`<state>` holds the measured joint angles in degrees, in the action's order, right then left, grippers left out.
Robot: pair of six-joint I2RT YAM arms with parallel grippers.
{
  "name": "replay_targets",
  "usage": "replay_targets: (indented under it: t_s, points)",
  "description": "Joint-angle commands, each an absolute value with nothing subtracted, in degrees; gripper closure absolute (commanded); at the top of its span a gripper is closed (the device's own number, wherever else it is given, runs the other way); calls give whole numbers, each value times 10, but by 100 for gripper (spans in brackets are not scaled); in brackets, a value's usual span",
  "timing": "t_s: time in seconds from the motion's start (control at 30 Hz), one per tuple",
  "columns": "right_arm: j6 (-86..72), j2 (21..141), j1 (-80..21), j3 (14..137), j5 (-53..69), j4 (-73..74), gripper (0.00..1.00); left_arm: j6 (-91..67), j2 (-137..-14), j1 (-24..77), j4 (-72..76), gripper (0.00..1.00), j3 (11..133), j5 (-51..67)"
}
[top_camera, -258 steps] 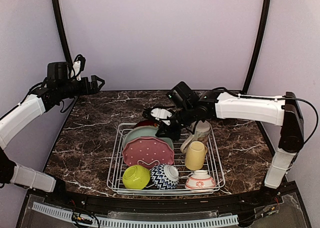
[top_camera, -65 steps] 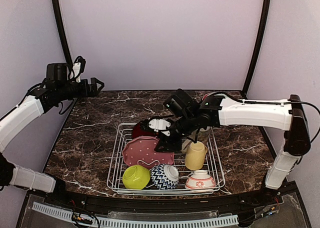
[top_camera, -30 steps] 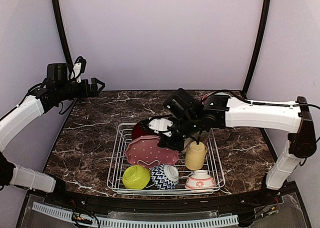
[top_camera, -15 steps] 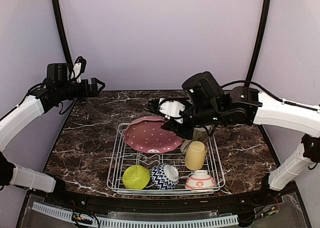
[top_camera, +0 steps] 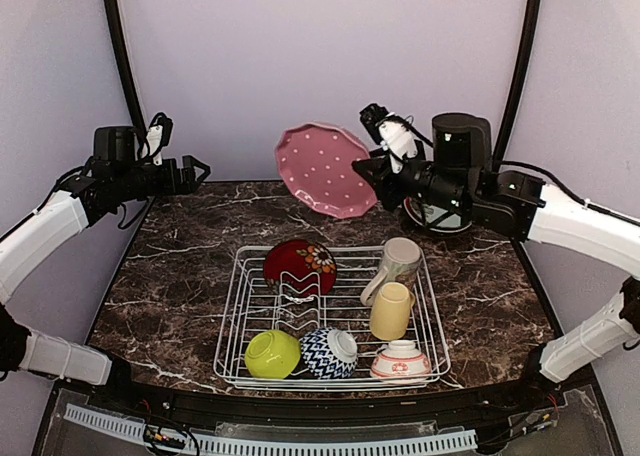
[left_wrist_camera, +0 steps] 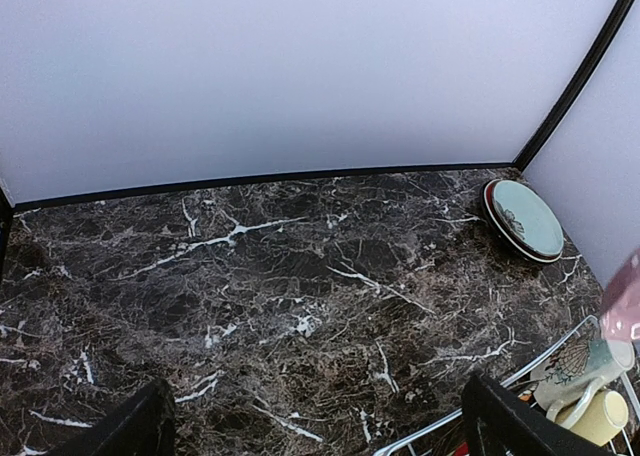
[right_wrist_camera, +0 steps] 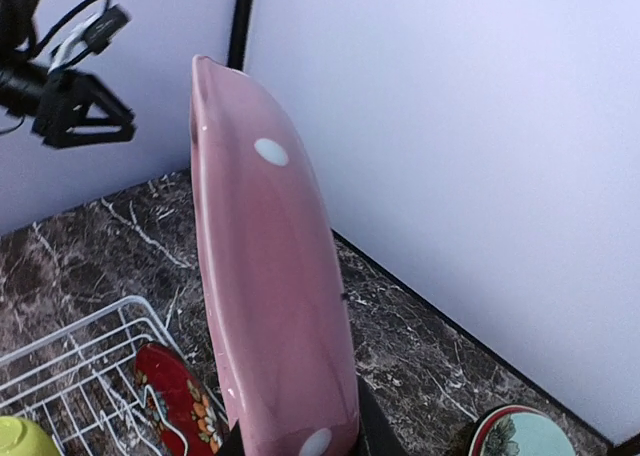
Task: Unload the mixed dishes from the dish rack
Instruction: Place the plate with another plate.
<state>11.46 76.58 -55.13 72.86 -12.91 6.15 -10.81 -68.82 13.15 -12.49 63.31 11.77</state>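
Beyond the dish rack [top_camera: 228,316] at twelve o'clock, the right hand [top_camera: 376,170] grips the pink plate [top_camera: 320,171]; its thin rim-hold could slip.

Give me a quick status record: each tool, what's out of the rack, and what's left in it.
right tool: shut on pink dotted plate, held tilted in the air beyond the dish rack
left tool: open, empty, raised at far left
out of rack: teal plate, lying on a red-rimmed plate on the table, back right
in rack: red plate, cream mug, yellow mug, lime bowl, navy-zigzag bowl, pink-white bowl
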Motion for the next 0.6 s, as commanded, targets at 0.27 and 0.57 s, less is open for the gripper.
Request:
replay_targets:
  t_s: [0.27, 0.57]
  points:
    - [-444, 768, -173, 686, 180, -139, 100, -114, -688, 134, -127, 1, 623, 129]
    - [-658, 885, 48, 593, 346, -304, 100, -116, -690, 135, -126, 1, 623, 136]
